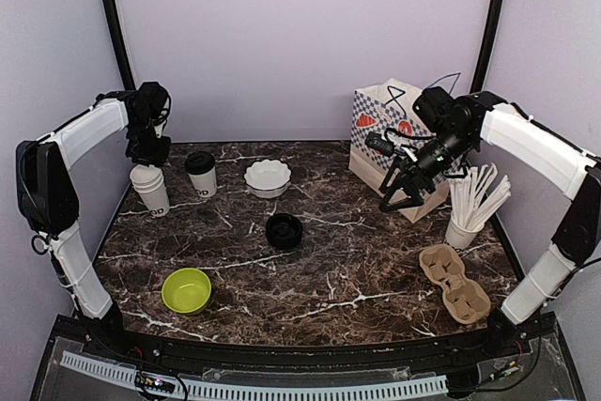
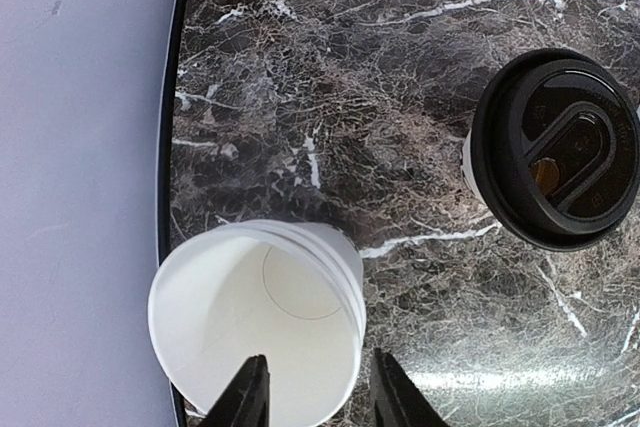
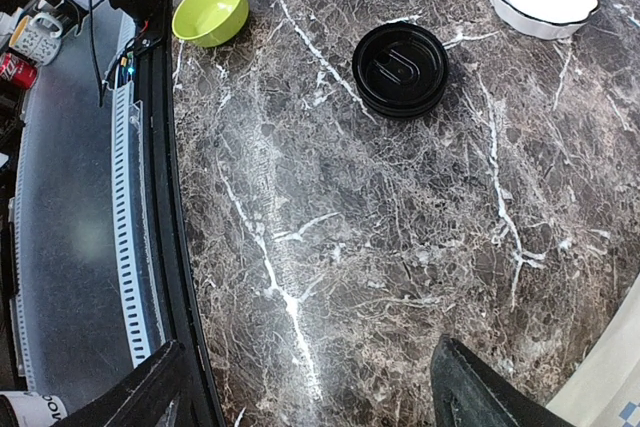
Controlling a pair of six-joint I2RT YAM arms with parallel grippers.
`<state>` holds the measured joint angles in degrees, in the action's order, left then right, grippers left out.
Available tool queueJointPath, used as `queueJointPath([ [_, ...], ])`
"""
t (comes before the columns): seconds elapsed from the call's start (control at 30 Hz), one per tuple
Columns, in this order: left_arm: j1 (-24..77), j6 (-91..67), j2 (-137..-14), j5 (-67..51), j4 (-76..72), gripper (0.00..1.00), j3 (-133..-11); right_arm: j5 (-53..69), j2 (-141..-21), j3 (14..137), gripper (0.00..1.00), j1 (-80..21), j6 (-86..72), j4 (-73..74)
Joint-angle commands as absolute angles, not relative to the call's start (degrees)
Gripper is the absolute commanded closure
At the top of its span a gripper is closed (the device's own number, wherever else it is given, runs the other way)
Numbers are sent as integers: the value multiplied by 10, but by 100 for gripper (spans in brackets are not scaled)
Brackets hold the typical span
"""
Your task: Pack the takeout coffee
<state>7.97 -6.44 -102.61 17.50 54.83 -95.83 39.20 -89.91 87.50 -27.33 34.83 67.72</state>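
Left gripper [image 2: 320,359]: fingers apart, astride the near rim of the open cup [image 2: 255,312]. One finger is over its inside, the other outside its wall, and no pinch shows.
Open cup: white, no lid. Its side print is partly readable from the top view, and its near edge is cut off behind the fingers.
Lidded cup [image 2: 555,147]: the takeout coffee, standing ahead and to the right of the left fingers, apart from the open cup. Its lettering shows below the black lid in the top view.
Black lids [image 3: 400,67]: a stack far ahead of the right fingers, with no readable marks.
Right gripper [image 3: 310,347]: fingers spread wide, with only the marble table [image 3: 400,247] between them.
Paper bag [image 1: 376,129]: just behind the right gripper, with red and blue print but no legible words. It is partly hidden by the arm.
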Motion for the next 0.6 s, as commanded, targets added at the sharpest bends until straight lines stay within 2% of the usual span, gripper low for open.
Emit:
queueJointPath([
  [0.0,72,-57,-1027,154,535,66,-951,395,-897,874,18,-271,345,675],
  [0.2,70,-59,-1031,132,526,67,-940,395,-899,874,18,-271,345,674],
  [0.43,67,-57,-1041,140,526,85,-939,394,-898,871,18,-271,345,673],
  [0.57,67,-55,-1040,151,526,86,-939,393,-897,866,18,-271,345,670],
])
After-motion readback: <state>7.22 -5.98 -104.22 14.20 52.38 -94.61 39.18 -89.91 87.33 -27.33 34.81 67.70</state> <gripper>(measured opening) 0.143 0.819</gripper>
